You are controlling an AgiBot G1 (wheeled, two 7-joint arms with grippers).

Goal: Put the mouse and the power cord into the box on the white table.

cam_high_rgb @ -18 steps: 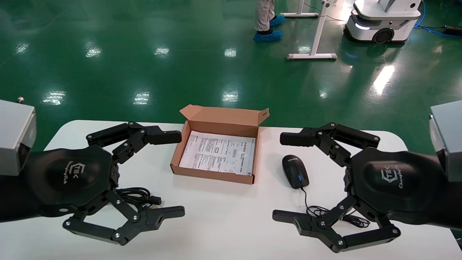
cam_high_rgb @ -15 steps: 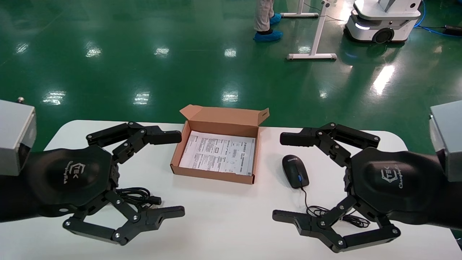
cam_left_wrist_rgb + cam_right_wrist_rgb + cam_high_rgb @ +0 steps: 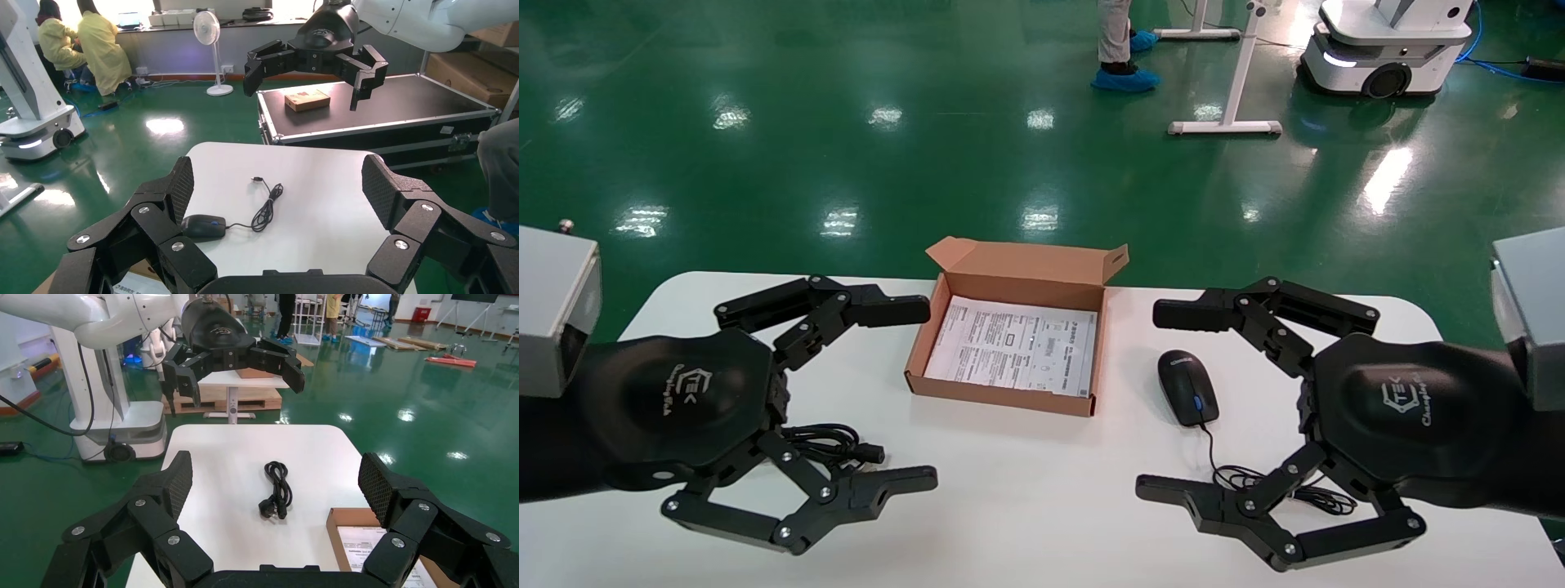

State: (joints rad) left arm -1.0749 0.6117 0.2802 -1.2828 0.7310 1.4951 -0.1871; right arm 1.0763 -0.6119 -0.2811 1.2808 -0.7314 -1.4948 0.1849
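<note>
Nothing is packed yet — the box (image 3: 1012, 343) on the white table (image 3: 1042, 498) holds only its printed sheet. Our left gripper (image 3: 891, 394) and right gripper (image 3: 1169, 402) hover spread wide, empty; the mouse (image 3: 1187, 387) lies right of the box, the power cord (image 3: 834, 443) left.

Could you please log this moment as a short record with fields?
box: open on the white table, flap up, only a printed sheet inside
mouse: on the table right of the box, cable trailing toward the robot
power cord: bundled on the table left of the box
left gripper: open, hovering above the cord, holding nothing
right gripper: open, hovering beside the mouse, holding nothing
task progress: neither item in the box yet
</note>
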